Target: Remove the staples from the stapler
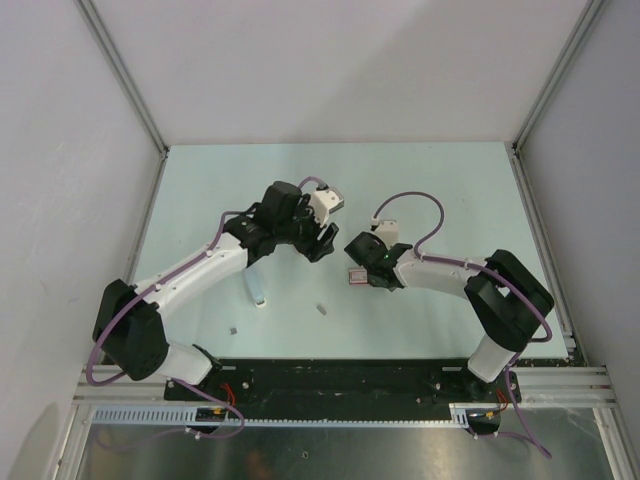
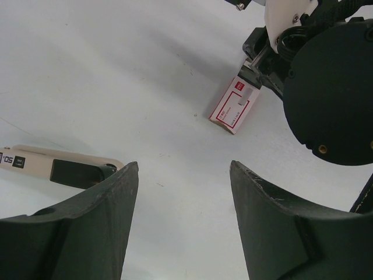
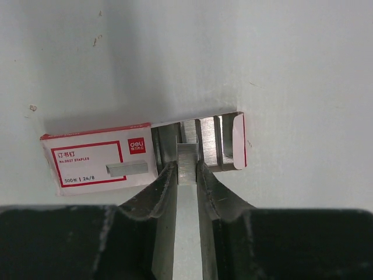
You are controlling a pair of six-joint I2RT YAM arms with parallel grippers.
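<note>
- Pale table (image 1: 430,200), white walls (image 1: 350,60) round it; nearest the arm bases lay loose staples (image 1: 322,309), tiny and grey.
- Just beyond, the stapler (image 2: 35,160) lay flat, partly under my left arm (image 1: 200,265) and to the left of the left fingers (image 2: 182,169), which stood wide apart and empty.
- Farther out, the right fingers (image 3: 186,169) were clamped, as far as I could tell, on a staple strip (image 3: 187,153), directly ahead at the open drawer (image 3: 227,140) of the red-and-white box (image 3: 93,163).
- I judged the strip's long axis ran in line with those fingers, parallel to the rows in the drawer; the right arm (image 1: 440,270) was the nearer one.
- Only the right wrist view showed the strip; from overhead the arm hid it.
</note>
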